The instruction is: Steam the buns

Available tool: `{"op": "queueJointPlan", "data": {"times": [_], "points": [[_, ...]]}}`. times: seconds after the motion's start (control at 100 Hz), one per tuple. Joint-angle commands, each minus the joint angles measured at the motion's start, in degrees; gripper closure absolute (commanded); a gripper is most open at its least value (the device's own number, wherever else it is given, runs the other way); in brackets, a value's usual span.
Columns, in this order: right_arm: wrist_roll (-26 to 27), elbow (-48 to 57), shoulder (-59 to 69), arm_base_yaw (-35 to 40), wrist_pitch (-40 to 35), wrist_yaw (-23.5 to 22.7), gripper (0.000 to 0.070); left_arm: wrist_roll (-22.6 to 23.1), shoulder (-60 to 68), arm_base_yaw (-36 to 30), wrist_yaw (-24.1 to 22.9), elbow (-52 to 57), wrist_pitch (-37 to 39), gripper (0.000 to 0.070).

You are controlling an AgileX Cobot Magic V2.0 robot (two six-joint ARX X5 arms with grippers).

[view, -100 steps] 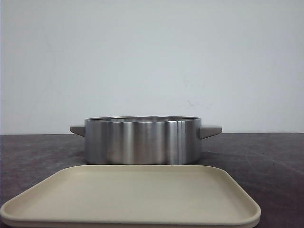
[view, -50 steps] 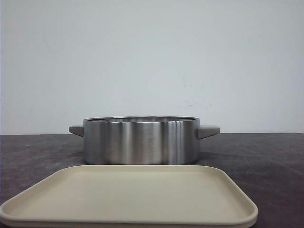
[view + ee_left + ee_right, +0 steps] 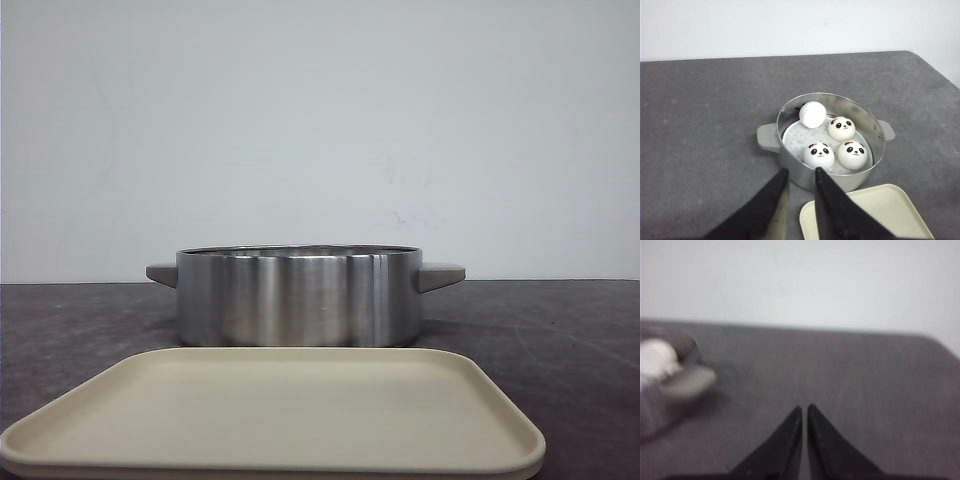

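Note:
Four white buns lie inside a steel pot (image 3: 876, 127) in the left wrist view. Three show panda faces: one at the pot's near side (image 3: 818, 155), one beside it (image 3: 852, 154), one behind (image 3: 842, 128). The fourth bun (image 3: 812, 114) is tipped over with no face showing. My left gripper (image 3: 801, 171) is open and empty, just short of the pot's near wall. My right gripper (image 3: 804, 407) is shut and empty over bare table, with the pot's handle (image 3: 687, 382) and a blurred bun (image 3: 657, 357) off to one side. In the front view the pot (image 3: 300, 300) hides the buns.
A beige tray (image 3: 280, 410) with nothing on it lies in front of the pot, close to its wall; its corner shows beside my left fingers (image 3: 880, 210). The dark grey table (image 3: 700, 110) runs to a white wall behind. No arm shows in the front view.
In the front view the pot and tray shift a few pixels left and then partly back. Nothing else differs.

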Motion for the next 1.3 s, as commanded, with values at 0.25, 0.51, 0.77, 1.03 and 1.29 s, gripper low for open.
{"op": "queueJointPlan", "data": {"times": [0.25,0.51,0.77,1.03,1.29], "points": [[-3.56,-0.17,-1.44,-1.73,-7.50,4.48,0.0689,0.55,0.31,-0.46,-0.13,0.76,0.28,0.0633],[-4.22,-0.15,-1.44,-1.70,-5.92,4.28,0.0689,0.55,0.31,-0.46,-0.13,0.76,0.28,0.0633],[-4.22,-0.15,-1.44,-1.70,-5.92,4.31,0.0689,0.52,0.31,-0.46,-0.13,0.76,0.28,0.0633],[-4.22,-0.15,-1.44,-1.70,-5.90,4.28,0.0688,0.55,0.31,-0.46,-0.13,0.76,0.28,0.0633],[-4.22,-0.15,-1.44,-1.70,-5.90,4.28,0.0689,2.78,0.31,-0.37,-0.33,0.76,0.33,0.0633]]}}
